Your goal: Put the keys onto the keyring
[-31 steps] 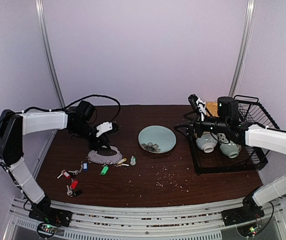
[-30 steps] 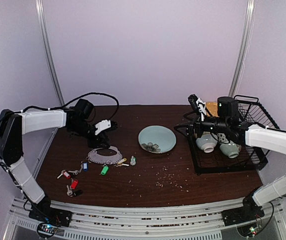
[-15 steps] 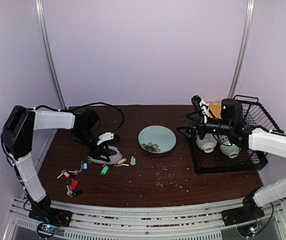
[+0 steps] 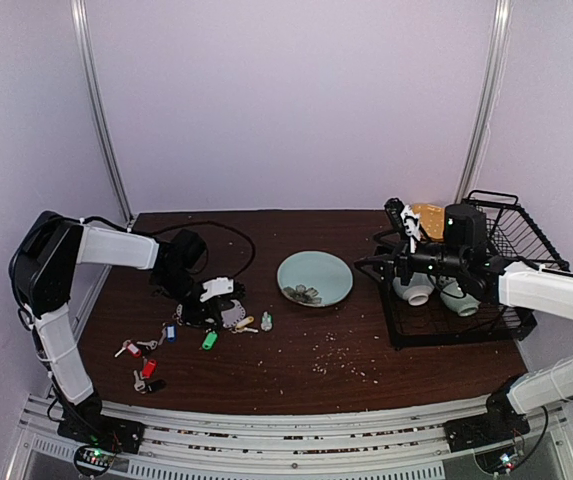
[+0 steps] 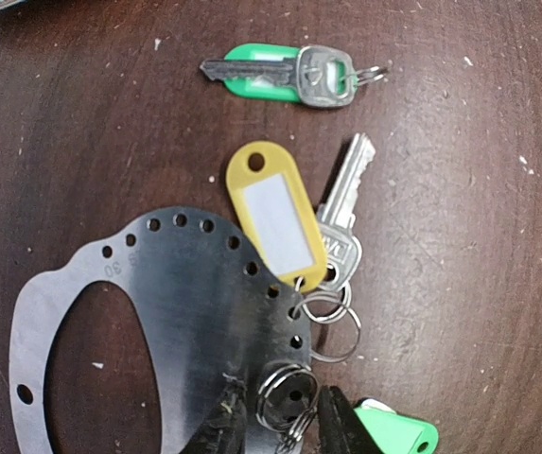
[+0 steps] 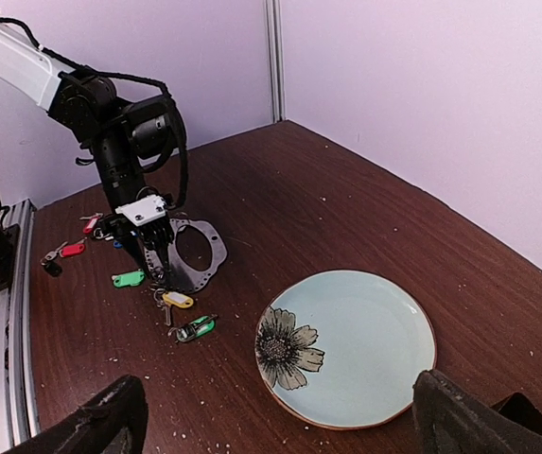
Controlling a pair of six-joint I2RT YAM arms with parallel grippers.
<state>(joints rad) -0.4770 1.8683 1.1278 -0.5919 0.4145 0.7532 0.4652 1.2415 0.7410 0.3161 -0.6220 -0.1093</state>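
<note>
The keyring (image 5: 195, 312) is a flat grey oval plate with small holes along its rim; it also shows in the top view (image 4: 230, 316) and the right wrist view (image 6: 204, 255). My left gripper (image 5: 283, 430) is down at its near edge, its narrow jaws closing round a small split ring (image 5: 285, 397) lying on the rim. A yellow-tagged key (image 5: 275, 222) hangs from a rim hole. One green-tagged key (image 5: 280, 74) lies apart, and another green tag (image 5: 393, 437) is beside the jaws. Red-tagged keys (image 4: 136, 352) and a blue-tagged key (image 4: 171, 332) lie further left. My right gripper (image 6: 275, 397) is open and empty.
A pale green plate (image 4: 316, 268) with a flower print sits mid-table; its rim shows in the right wrist view (image 6: 422, 322). A black wire rack (image 4: 486, 325) with two bowls stands at the right, under my right arm. Crumbs dot the dark wood table.
My left gripper has come down from above the keyring to its near edge, round the split ring. My right arm has drifted slightly right.
</note>
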